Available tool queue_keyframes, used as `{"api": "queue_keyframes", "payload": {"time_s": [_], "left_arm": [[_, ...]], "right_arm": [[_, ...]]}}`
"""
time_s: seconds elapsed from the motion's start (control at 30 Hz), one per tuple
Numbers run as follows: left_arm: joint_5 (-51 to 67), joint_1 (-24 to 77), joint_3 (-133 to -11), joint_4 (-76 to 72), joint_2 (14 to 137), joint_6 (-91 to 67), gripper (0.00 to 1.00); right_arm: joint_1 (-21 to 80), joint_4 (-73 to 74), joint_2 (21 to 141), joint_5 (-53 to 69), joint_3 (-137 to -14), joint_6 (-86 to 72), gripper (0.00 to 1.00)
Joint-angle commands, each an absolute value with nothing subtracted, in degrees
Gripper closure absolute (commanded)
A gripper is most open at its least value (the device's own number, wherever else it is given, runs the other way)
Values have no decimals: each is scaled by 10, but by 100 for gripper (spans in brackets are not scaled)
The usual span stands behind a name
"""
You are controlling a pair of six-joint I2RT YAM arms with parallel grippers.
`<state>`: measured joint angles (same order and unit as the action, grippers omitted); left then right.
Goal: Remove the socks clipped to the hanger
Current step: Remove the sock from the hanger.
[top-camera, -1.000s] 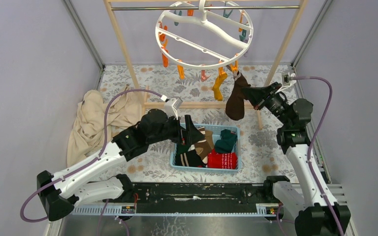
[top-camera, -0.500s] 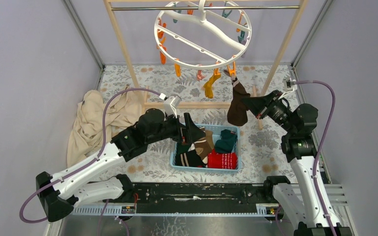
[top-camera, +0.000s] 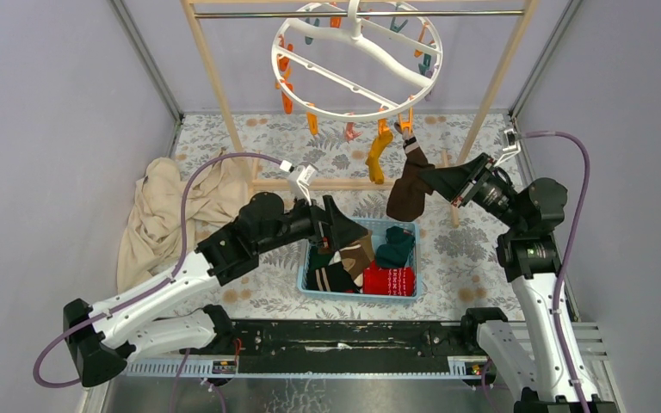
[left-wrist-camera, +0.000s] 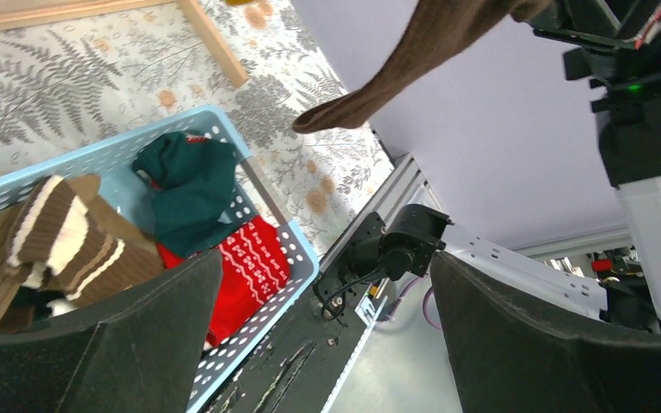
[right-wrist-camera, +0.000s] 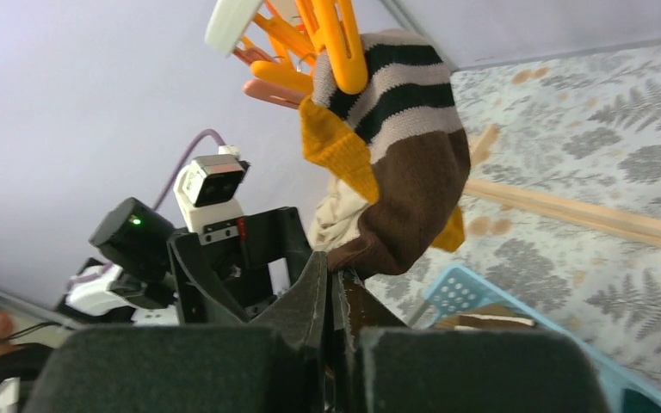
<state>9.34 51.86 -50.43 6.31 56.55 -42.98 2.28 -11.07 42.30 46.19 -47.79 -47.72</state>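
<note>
Nearest the arm bases, a blue basket [top-camera: 357,296] sits on the fern-patterned tabletop [top-camera: 465,245]. It contains a red patterned sock [top-camera: 389,280], a dark green sock [top-camera: 394,248] and a brown-and-cream striped sock [top-camera: 353,256].

The left claw [top-camera: 344,228] hangs over the basket's left end. Its fingers are spread wide with nothing between them, and the wrist view looks across the table at a slant, with the basket at the lower left.

To the right and further back, the right claw [top-camera: 426,175] is pressed closed on the side of a brown sock [top-camera: 409,194]. The right wrist view shows the fabric pinched at the fingertips. The sock's striped cuff is gripped by an orange clip [top-camera: 406,127], so the sock is attached to the hanger [top-camera: 337,114].

Just left of it, a mustard sock [top-camera: 377,155] hangs from another clip.

The hanger is hooked on the top bar of the wooden rack [top-camera: 211,69] at the rear, and its other clips carry nothing.

A beige cloth [top-camera: 168,211] lies heaped at the left by the wall.
</note>
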Motion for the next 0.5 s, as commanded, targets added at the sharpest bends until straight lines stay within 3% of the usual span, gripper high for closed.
{"api": "queue_keyframes", "payload": {"time_s": [0.0,0.47], "left_arm": [[99,532,-493,-36,575,-418,1],[84,538,-455,-182,594,-379,1]], "right_arm": [[22,-207,434,510,-481,-583,100],[22,-306,463,567,-455,-715,100]]}}
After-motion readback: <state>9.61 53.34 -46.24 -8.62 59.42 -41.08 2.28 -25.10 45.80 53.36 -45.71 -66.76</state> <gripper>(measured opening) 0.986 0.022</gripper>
